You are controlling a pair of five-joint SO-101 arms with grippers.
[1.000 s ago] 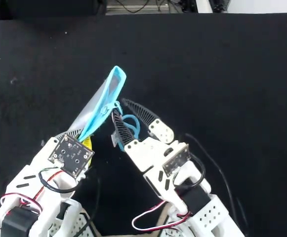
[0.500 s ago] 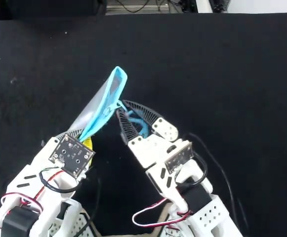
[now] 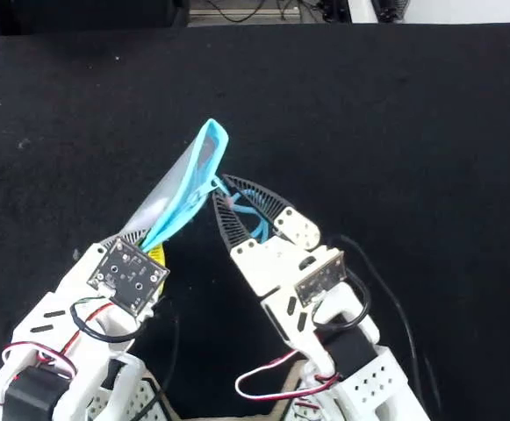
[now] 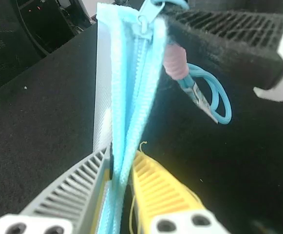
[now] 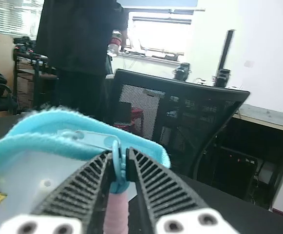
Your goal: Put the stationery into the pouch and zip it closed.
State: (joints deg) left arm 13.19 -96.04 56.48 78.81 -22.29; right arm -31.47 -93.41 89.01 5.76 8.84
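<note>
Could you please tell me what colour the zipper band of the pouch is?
Light blue; the zipper band shows best in the left wrist view.

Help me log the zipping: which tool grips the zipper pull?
The right tool, black-fingered, pinches the blue pull ring; the left tool, grey and yellow, clamps the pouch edge.

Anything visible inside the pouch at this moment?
No contents show: the pouch's mouth still gapes at the far end, but its pale side hides the inside. The right gripper pinches the zip pull's blue loop.

The pouch [image 3: 183,186] is pale blue, right claw [image 5: 118,157] ribbed black, left claw [image 4: 122,156] grey and yellow.
</note>
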